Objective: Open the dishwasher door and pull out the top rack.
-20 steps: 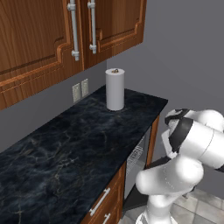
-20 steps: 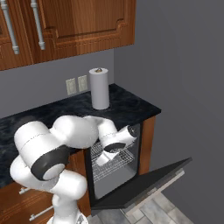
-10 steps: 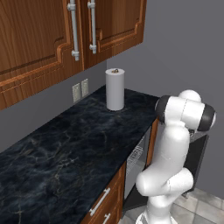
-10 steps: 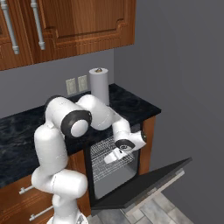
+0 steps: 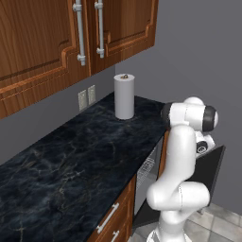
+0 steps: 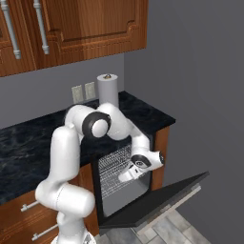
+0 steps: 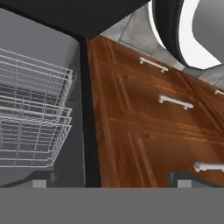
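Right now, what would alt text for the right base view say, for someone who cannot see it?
A white robot arm reaches its open claw toward the wire top rack inside a dishwasher whose dark dishwasher door hangs down open. A paper towel roll stands on the black counter above.

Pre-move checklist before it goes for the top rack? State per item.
1. Dishwasher door down: ok, it is tilted open in the right base view.
2. Top rack reachable: ok, its wire front is exposed in the opening, not yet pulled out.
3. End effector open: ok, nothing between the fingers.
4. End effector lined up on the rack: not ok; in the hand view the rack sits far to one side and the wooden drawer fronts are ahead.
5. Contact with the rack: cannot tell.
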Robot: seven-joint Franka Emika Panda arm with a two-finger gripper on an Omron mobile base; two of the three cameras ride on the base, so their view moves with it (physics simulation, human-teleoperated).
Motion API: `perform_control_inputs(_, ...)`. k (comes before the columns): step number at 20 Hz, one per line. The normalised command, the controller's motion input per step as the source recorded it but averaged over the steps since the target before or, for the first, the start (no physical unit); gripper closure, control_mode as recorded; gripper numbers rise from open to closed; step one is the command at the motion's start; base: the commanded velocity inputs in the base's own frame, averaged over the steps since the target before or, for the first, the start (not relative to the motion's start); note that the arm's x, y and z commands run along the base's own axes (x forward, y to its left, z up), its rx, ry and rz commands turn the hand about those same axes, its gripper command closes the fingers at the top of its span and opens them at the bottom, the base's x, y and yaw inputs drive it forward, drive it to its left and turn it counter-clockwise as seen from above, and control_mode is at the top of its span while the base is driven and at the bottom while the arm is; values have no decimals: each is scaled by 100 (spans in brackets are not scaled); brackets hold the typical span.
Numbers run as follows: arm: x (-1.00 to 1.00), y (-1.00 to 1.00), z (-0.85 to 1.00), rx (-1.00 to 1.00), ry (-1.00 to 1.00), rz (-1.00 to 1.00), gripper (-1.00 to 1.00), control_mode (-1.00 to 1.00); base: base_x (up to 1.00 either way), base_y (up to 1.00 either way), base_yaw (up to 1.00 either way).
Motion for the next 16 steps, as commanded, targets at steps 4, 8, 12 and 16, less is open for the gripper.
perform_control_inputs(4,9,38,-22,6,-21,0,-100,-100,0,0,0)
perform_control_inputs(8,17,51,-5,6,-21,0,-100,-100,0,0,0)
perform_control_inputs(12,19,39,-5,9,-4,0,-100,-100,0,0,0)
perform_control_inputs(16,51,29,-13,8,0,-1,-100,-100,0,0,0)
